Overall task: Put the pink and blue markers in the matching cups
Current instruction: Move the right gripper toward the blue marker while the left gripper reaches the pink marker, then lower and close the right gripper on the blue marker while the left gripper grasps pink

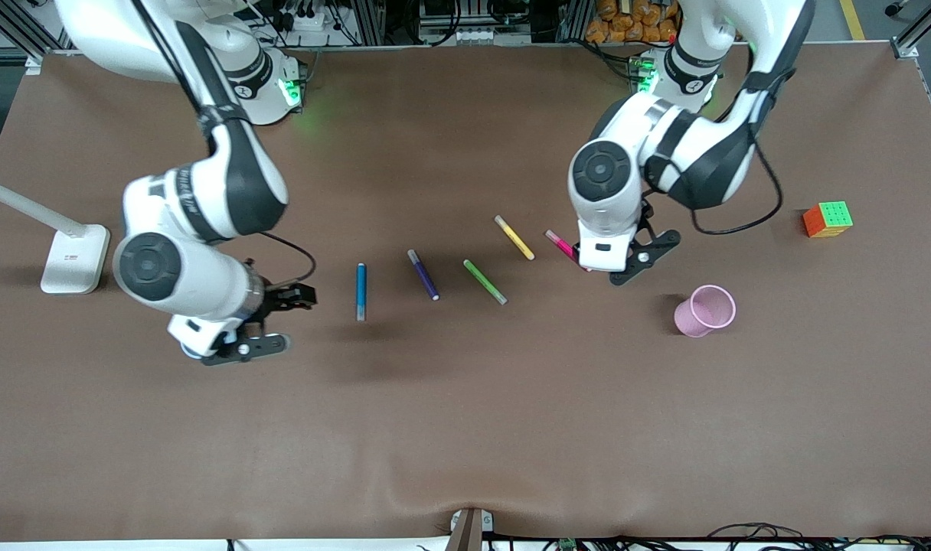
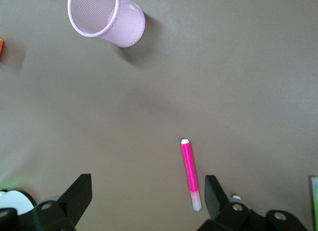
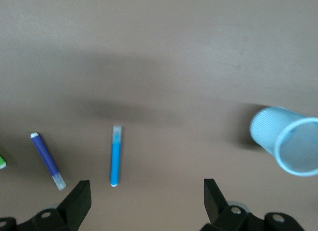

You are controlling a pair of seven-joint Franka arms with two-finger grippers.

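Neither marker has yet reached a cup; both transfers remain to be done. Five slim pens lie in a loose row on the brown table [image 1: 465, 428].

The mid-blue marker [image 1: 361, 291] lies flat near the right arm's end of the row, with the dark purple pen [image 1: 423, 274], the green pen [image 1: 485, 281] and the yellow pen [image 1: 514, 237] between it and the bright magenta-pink marker [image 1: 561, 245]. The pale pink mesh cup [image 1: 705, 310] stands upright toward the left arm's end of the table, at about four o'clock from the pink marker in the front view. The pale blue mesh cup [image 3: 288, 145] appears only in the right wrist view, hidden under the right arm in the front view.

The left gripper [image 1: 622, 260] hovers over the pink marker [image 2: 191, 174] with its fingers spread fully apart and holding nothing; in its wrist view the marker lies just inside one fingertip [image 2: 214, 193], not centred.

The right gripper [image 1: 270, 321] hangs over bare table with fingers likewise wide apart and empty; the blue marker [image 3: 116, 155] lies at about two o'clock from it in the front view, apart from both fingertips.

A multicoloured puzzle cube [image 1: 828, 219] sits unused near the table's edge.
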